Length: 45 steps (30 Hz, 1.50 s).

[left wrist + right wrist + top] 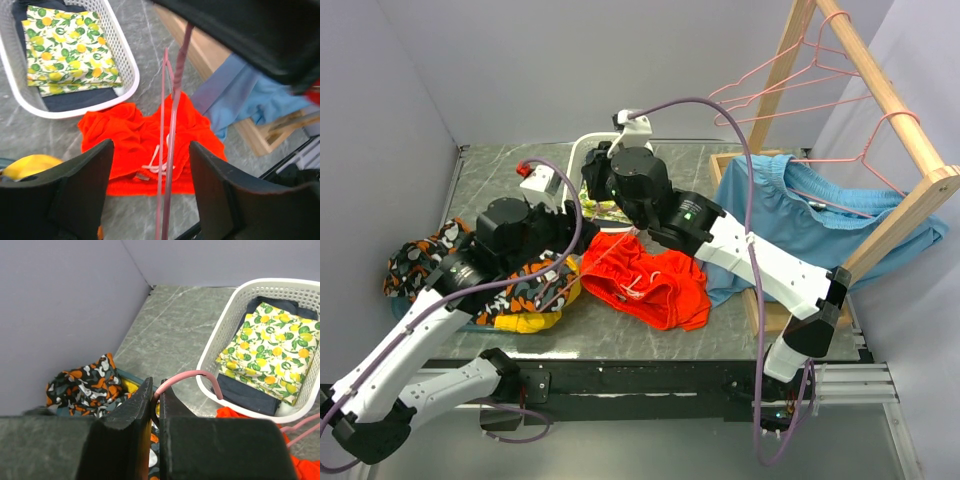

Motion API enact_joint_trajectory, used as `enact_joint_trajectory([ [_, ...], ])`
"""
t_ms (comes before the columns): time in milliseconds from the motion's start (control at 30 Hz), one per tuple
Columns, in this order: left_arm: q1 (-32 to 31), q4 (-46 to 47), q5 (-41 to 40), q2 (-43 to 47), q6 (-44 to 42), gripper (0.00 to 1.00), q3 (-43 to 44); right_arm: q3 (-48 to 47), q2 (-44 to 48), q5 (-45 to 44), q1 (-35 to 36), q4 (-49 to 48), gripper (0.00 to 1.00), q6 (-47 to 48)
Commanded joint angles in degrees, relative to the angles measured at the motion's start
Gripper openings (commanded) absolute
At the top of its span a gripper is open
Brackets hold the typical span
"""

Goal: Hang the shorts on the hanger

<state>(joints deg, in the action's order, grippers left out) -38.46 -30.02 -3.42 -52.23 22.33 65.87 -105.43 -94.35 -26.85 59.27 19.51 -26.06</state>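
The red-orange shorts (645, 278) lie crumpled on the table, drawstring up, and also show in the left wrist view (132, 137). My right gripper (156, 388) is shut on the hook of a pink wire hanger (192, 375); in the top view it (593, 178) is over the basket's left part. The hanger's wires (167, 150) run down between the fingers of my left gripper (150, 147), which is open above the shorts' waistband. In the top view the left gripper (582, 238) is just left of the shorts.
A white basket (582, 160) with folded lemon-print cloth stands behind the shorts. An orange-black-white patterned cloth (425, 262) and a yellow cloth (525, 320) lie at the left. A wooden rack (885, 90) with pink hangers stands at the right, light blue shorts (800, 215) hanging from one of them.
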Motion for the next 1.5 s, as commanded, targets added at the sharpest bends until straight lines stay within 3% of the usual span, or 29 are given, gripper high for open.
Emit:
enact_joint_trajectory([
  [0,0.0,11.7,-1.8,1.5,3.9,0.65,-3.7,-4.6,-0.8,-2.2,1.1,-1.4,0.0,-0.7],
  [133,0.0,18.3,-2.6,1.8,5.1,0.64,-6.0,-5.1,-1.0,-1.3,2.2,-1.5,0.0,-1.5],
  [433,0.0,23.4,-5.0,0.1,5.3,0.57,-8.4,-5.7,-1.5,0.1,3.2,-1.0,0.0,-2.3],
  [600,0.0,24.0,-5.4,-1.5,4.9,0.45,-8.2,-6.0,-1.4,0.4,3.7,-0.3,0.0,-2.4],
  [733,0.0,23.2,-4.9,-1.9,4.4,0.41,-8.0,-6.5,-1.4,0.7,3.9,0.1,0.0,-2.4],
  [833,0.0,23.0,-5.4,-1.4,4.0,0.29,-8.2,-6.6,-1.4,1.5,4.2,0.2,0.0,-2.3],
  [900,0.0,23.4,-6.1,-0.9,3.9,0.1,-8.6,-6.6,-1.3,1.8,4.3,0.6,0.0,-2.5],
  [967,0.0,23.8,-6.7,0.1,3.8,0.01,-9.1,-5.8,-0.6,2.0,4.5,0.8,0.2,-2.6],
  [1133,0.0,23.7,-8.4,2.1,4.3,0.01,-10.5,-0.5,3.9,2.7,4.5,0.6,0.56,-2.7],
  [1233,0.0,22.6,-8.7,2.7,4.9,0.01,-10.8,3.5,7.4,3.5,4.5,0.1,0.7,-2.8],
  [1467,0.0,20.1,-10.4,4.2,4.6,0.01,-10.2,12.6,14.7,3.6,4.5,-0.3,0.85,-3.6],
])
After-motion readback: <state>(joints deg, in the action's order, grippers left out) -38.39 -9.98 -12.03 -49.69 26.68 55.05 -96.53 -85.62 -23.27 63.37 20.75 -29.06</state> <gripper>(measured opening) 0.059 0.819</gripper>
